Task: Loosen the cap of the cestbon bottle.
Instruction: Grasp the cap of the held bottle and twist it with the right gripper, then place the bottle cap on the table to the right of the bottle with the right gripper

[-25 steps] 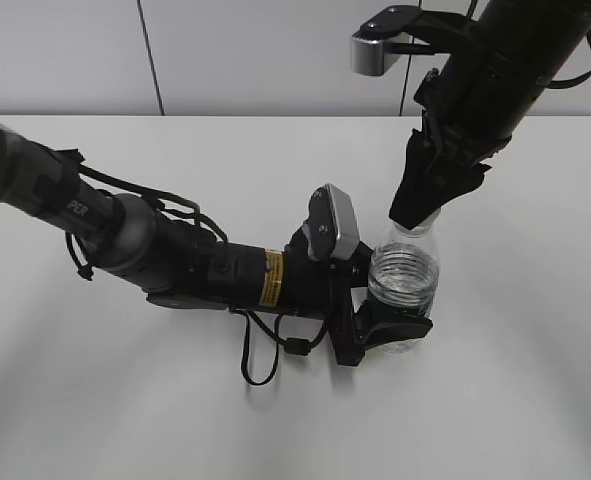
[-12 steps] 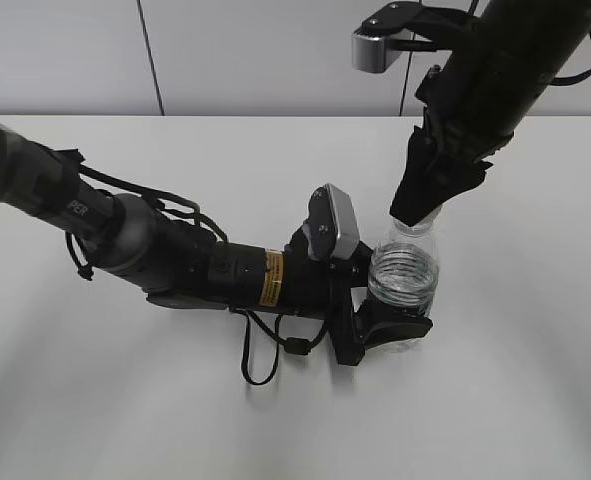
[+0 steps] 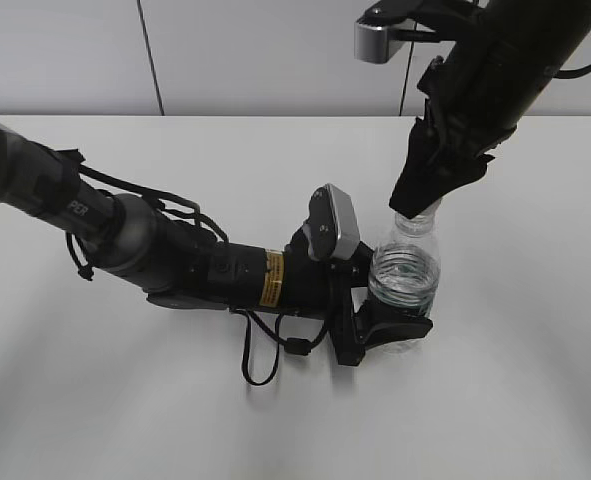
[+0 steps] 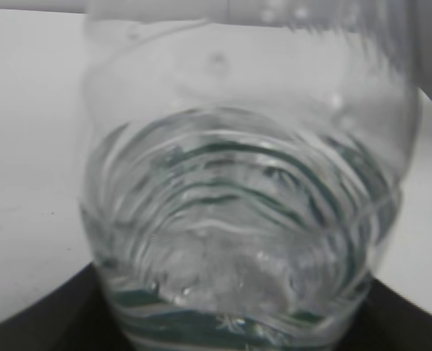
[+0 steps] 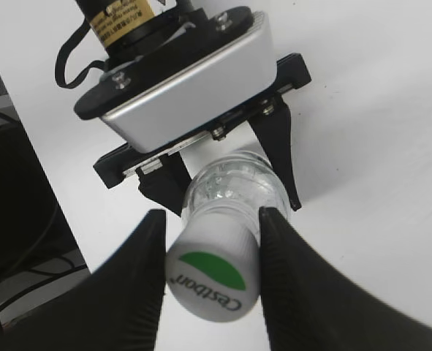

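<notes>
Left gripper (image 3: 390,325): lying low on the bench (image 3: 125,420), nearest cam in ext view; fingers (image 3: 400,330) clamping lower body of the cestbon bottle (image 3: 405,280) from both sides.
Left arm (image 3: 155,255): stretching in from left edge, black w/ yellow sticker, loose cable looping beneath.
Left wrist cam housing (image 3: 333,222): silver block sitting just beside bottle's left shoulder.
Bottle, left wrist view: filling frame (image 4: 245,241), clear ribbed wall, green label bits showing thru water, dark finger edges at bottom corners.
Bottle posn: standing upright on bench, right of centre, base betw left fingers, neck going up into right gripper.
Cap (image 5: 214,278): white, green half-circle + "Cestbon" lettering facing right wrist cam, sitting on bottle neck.
Right gripper (image 5: 212,274): coming down from above; fingers (image 5: 146,285) pressing on cap at both sides, black pads touching its rim.
Right gripper, ext view (image 3: 420,205): hiding cap, bottle shoulder showing just below.
Right arm (image 3: 505,70): rising to upper right, furthest back.
Wall (image 3: 255,50): pale panels behind bench.
</notes>
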